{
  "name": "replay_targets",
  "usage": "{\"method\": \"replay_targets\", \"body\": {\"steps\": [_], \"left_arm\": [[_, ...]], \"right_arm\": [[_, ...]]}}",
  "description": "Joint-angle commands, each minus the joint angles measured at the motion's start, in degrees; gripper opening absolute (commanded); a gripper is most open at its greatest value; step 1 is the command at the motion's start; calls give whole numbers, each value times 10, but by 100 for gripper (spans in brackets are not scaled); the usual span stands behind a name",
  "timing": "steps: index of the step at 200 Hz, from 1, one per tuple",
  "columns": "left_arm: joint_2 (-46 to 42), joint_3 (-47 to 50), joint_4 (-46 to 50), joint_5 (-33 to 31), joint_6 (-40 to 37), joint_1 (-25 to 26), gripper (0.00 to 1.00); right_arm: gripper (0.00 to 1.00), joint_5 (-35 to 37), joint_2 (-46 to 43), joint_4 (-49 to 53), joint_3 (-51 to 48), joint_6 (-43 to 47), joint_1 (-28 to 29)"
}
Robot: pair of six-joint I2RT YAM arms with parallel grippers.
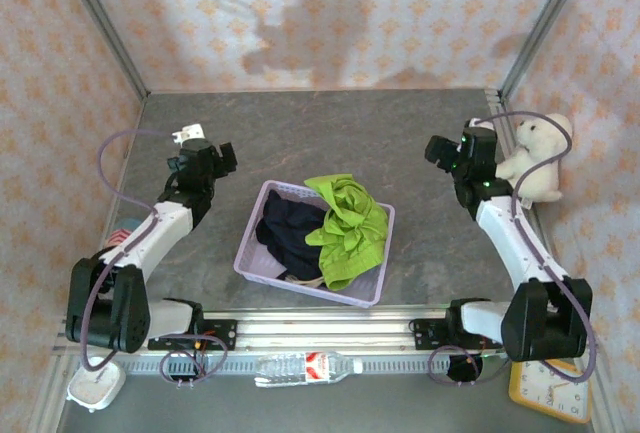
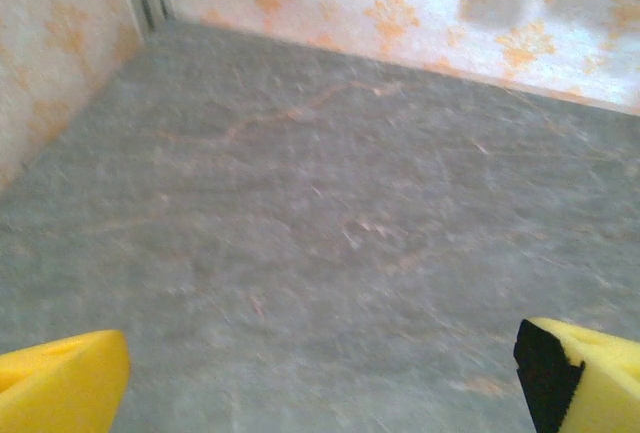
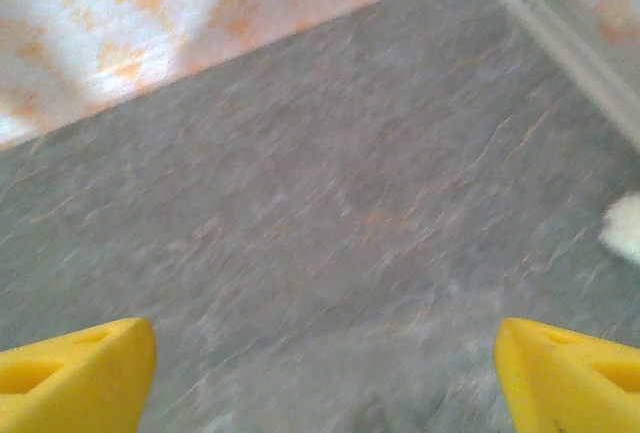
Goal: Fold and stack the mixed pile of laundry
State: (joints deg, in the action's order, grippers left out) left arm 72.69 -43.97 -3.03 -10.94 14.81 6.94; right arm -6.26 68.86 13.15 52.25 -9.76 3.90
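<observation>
The left hand (image 1: 203, 158) hung over the far left part of the grey counter (image 1: 330, 128), well apart from the laundry. In the left wrist view the left hand (image 2: 320, 388) stood wide open, its two yellow fingers (image 2: 60, 383) at opposite bottom corners of the picture with bare counter (image 2: 320, 203) between them and nothing held.

Near the middle of the counter, closer to the arm bases, sat a lavender perforated basket (image 1: 262, 258), turned a little askew. Both garments of the pile were in it, unfolded. The dark navy garment (image 1: 288, 235) lay crumpled in the left half. The lime-green garment (image 1: 350, 228) lay bunched in the right half, touching the navy one, with a corner lifting over the far rim and its lower edge draped toward the near rim.

At the near edge a clear plastic bottle (image 1: 305, 365) lay on its side along the rail.

The right hand (image 1: 447, 151) hung over the far right part of the counter, also well apart from the basket. In the right wrist view the right hand (image 3: 320, 378) was spread wide and empty, yellow fingers (image 3: 75, 373) far apart over bare counter. A white blur at that view's right edge was probably the plush bear (image 3: 625, 228).

The white plush bear (image 1: 540, 158) sat against the right wall, just beside the right arm. A yellow clock (image 1: 548, 393) lay in the near right corner.
</observation>
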Motion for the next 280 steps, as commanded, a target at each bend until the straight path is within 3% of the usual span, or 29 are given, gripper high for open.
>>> {"method": "replay_targets", "body": {"steps": [1, 32, 70, 117, 168, 231, 260, 280], "left_arm": [[-9, -45, 145, 31, 108, 23, 100], [13, -92, 227, 100, 178, 53, 100], [-5, -73, 255, 91, 265, 79, 100], [-23, -36, 259, 99, 318, 87, 100], [3, -43, 264, 119, 337, 96, 100], [32, -92, 298, 124, 357, 107, 100], [29, -118, 319, 140, 378, 110, 100], [23, -127, 324, 138, 385, 115, 100]], "right_arm": [[86, -46, -7, 215, 46, -95, 45], [82, -65, -7, 281, 57, -182, 141], [72, -96, -25, 321, 23, -242, 194], [57, -122, -14, 275, -54, -261, 209], [51, -144, 20, 171, -102, -311, 221], [0, -84, 23, 173, -73, -312, 221], [0, -52, 22, 176, -42, -311, 211], [0, -43, 26, 171, -10, -297, 173]]}}
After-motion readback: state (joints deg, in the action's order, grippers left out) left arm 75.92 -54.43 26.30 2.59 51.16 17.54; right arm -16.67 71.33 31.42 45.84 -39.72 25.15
